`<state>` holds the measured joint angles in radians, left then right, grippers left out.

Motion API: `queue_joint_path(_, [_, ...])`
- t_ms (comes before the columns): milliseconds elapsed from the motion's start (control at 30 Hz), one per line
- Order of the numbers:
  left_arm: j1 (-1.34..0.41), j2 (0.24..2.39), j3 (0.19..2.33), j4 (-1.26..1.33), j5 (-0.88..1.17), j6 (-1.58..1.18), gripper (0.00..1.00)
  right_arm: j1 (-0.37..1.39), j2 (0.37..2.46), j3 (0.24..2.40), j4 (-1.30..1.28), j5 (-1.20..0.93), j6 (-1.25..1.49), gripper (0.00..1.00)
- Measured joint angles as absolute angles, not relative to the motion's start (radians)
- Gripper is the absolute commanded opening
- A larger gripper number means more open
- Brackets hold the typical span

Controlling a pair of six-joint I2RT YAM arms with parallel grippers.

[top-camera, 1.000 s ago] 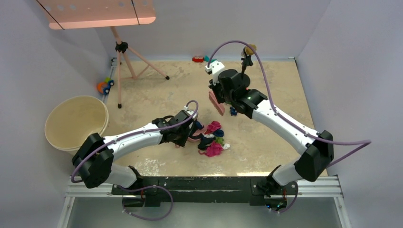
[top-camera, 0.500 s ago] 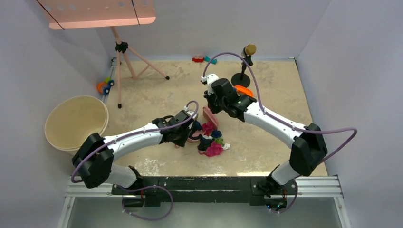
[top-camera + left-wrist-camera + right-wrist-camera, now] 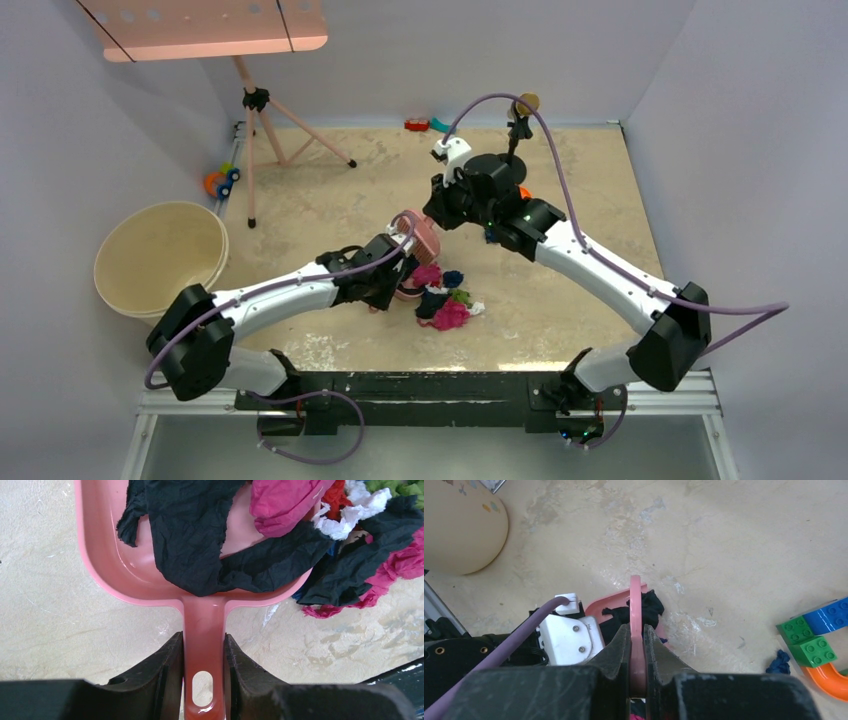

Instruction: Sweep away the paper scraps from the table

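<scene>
While clenching one dustpan (image 3: 150,580) (left tool (image 3: 202,647)), one brush (image 3: 635,600) (right tool (image 3: 636,637)), meet by paper scraps (image 3: 447,303) on beige table (image 3: 330,200), lilac walls (image 3: 700,60).

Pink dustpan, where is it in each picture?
Top external: the pink dustpan peeks out near the centre, under the left arm's tip, beside the paper scraps.
Left wrist: it fills the upper middle, its handle clamped in the left gripper.
Right wrist: a pink corner shows just left of the brush.
Shared landmark: the black scrap lying in the pan, also seen in the right wrist view.
</scene>
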<state>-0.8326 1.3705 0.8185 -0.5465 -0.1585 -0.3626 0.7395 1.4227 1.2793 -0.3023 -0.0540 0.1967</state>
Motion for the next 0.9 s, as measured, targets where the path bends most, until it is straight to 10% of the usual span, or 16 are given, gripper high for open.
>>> queue_joint_path(900, [-0.833,0.988,0.778,-0.693,-0.253,-0.556,0.0,0.724,0.733,0.583,-0.229,0.518,0.337,0.0])
